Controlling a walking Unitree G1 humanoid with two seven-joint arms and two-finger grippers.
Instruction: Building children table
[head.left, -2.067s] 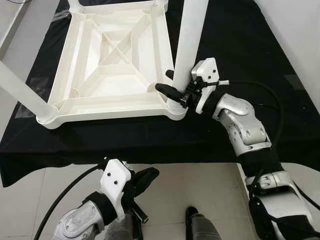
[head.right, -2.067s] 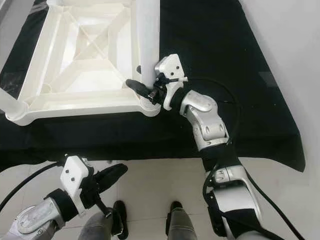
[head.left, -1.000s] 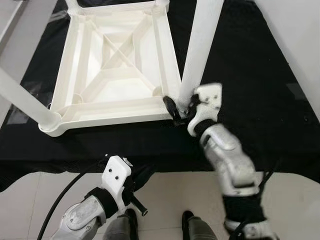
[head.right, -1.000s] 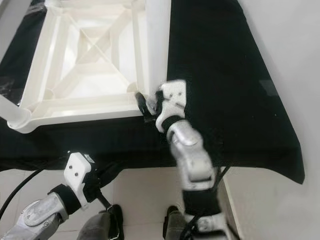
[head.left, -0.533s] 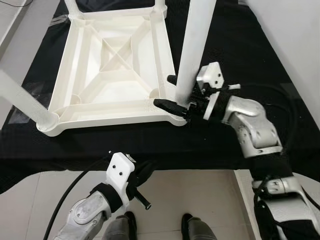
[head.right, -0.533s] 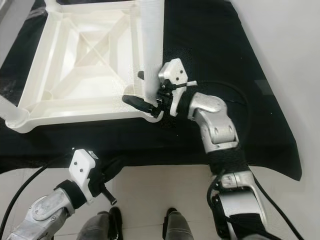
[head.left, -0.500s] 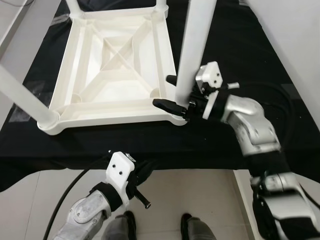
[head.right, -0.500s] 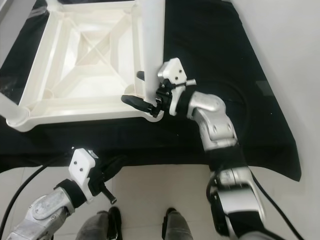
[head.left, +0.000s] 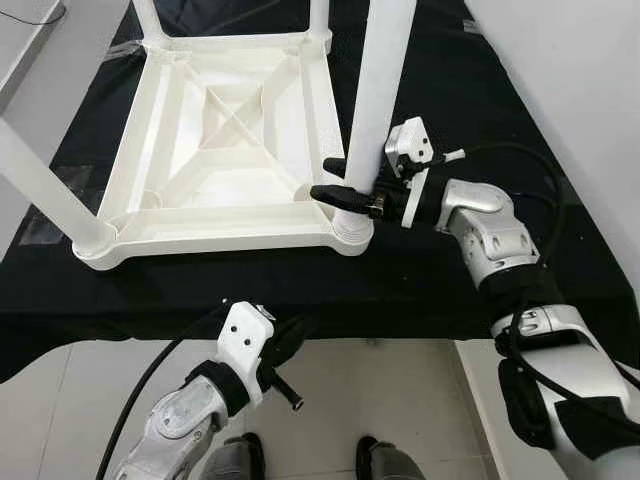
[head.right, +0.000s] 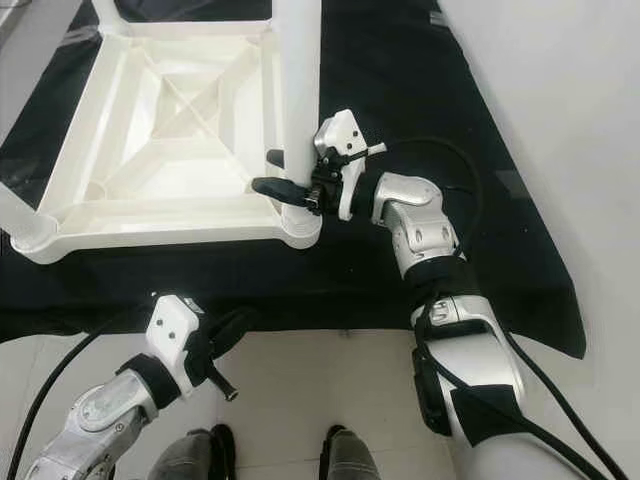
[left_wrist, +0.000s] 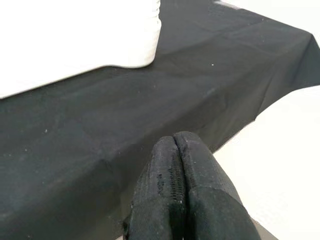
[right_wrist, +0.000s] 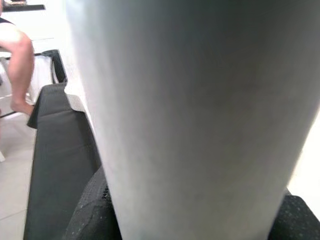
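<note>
- Our right pincer (head.left: 338, 190) is clamped on the white leg (head.left: 375, 90), just above its corner socket on the upturned tabletop (head.left: 225, 150).
- Our left pincer (left_wrist: 177, 192), fingers pressed together, hangs below the black-draped table (head.left: 480, 90) edge.

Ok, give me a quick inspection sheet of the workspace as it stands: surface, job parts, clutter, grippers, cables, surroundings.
Surface: black cloth-covered table, cloth hanging over the near edge.
Job's things: white plastic ribbed tabletop lying upside down; white round plastic leg upright in its near right corner socket; other legs at the other corners.
Clutter: nothing seen.
Grippers: right gripper closed around the leg near its base; left gripper shut, empty, low before the table's edge.
Cables: black cable looping off the right wrist; another along the left arm.
Surroundings: pale tiled floor; a person's bare leg in the background.
</note>
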